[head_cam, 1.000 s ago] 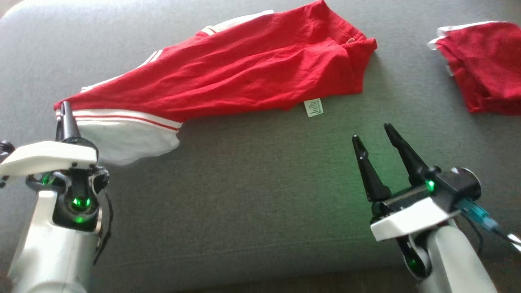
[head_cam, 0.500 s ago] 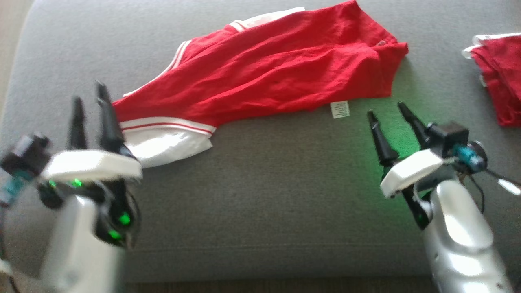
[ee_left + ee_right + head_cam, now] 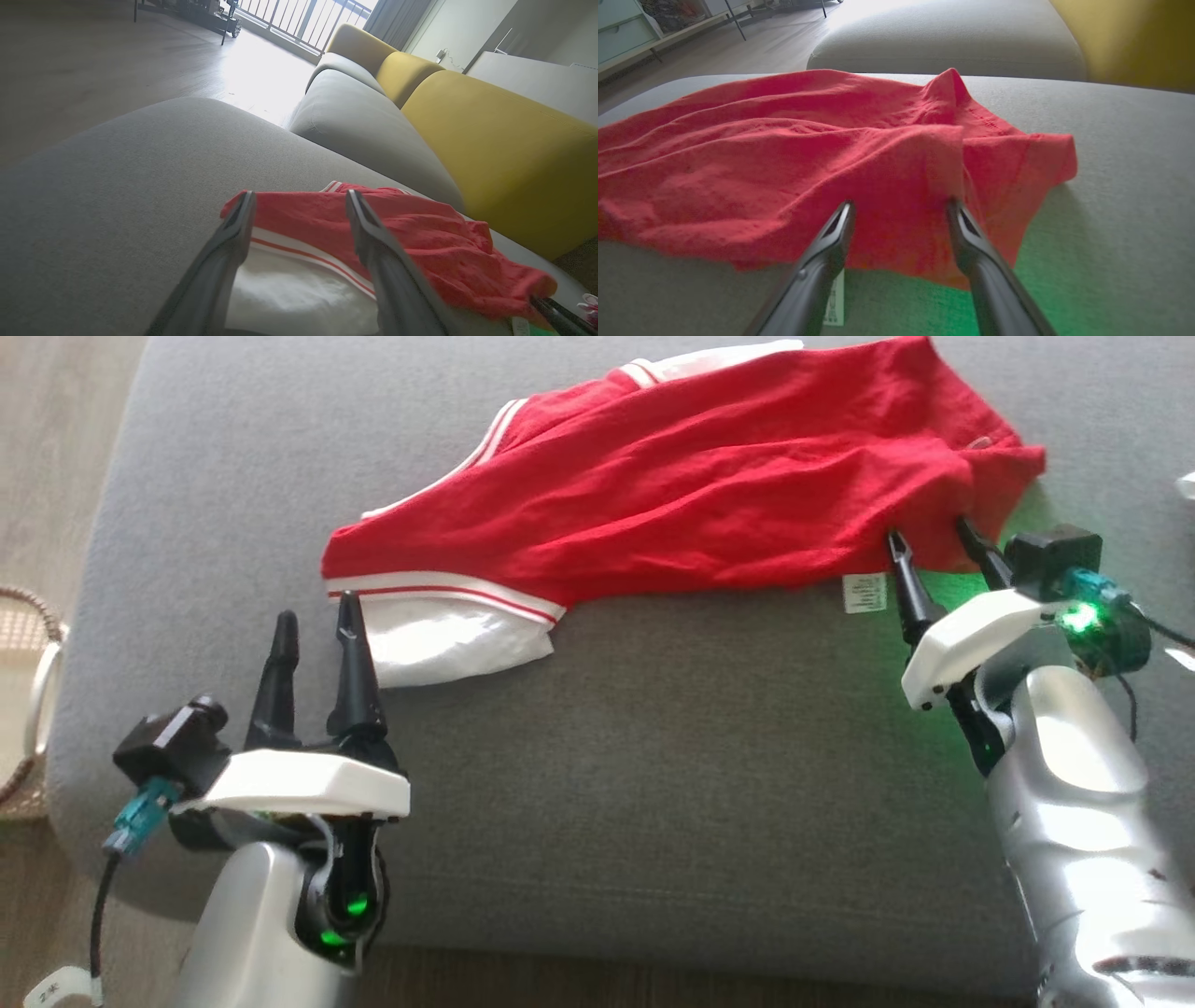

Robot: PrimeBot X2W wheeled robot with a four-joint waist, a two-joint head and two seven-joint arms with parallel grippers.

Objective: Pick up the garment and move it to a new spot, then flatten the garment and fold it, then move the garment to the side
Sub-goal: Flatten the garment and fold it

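Note:
A red garment [image 3: 672, 504] with white striped trim lies rumpled across the grey sofa cushion [image 3: 653, 784]; its white end [image 3: 448, 639] points toward my left side. My left gripper [image 3: 316, 616] stands open just left of that white end, apart from the cloth; in the left wrist view the garment [image 3: 420, 242] lies beyond my left gripper [image 3: 299, 198]. My right gripper [image 3: 929, 532] is open at the garment's right lower edge, beside a white care label [image 3: 864, 593]. The right wrist view shows the red cloth [image 3: 784, 149] in front of my right gripper [image 3: 899, 205], nothing between the fingers.
Wooden floor [image 3: 47, 457] runs left of the cushion, with a woven basket edge [image 3: 28, 700] at the far left. Yellow sofa backs [image 3: 504, 149] and more grey cushions [image 3: 364, 116] stand beyond. A scrap of white [image 3: 1186, 485] shows at the right edge.
My left gripper let go of the garment's white end, opened and drew back. My right gripper moved up to the garment's right edge. The head camera has shifted, sliding the scene rightward.

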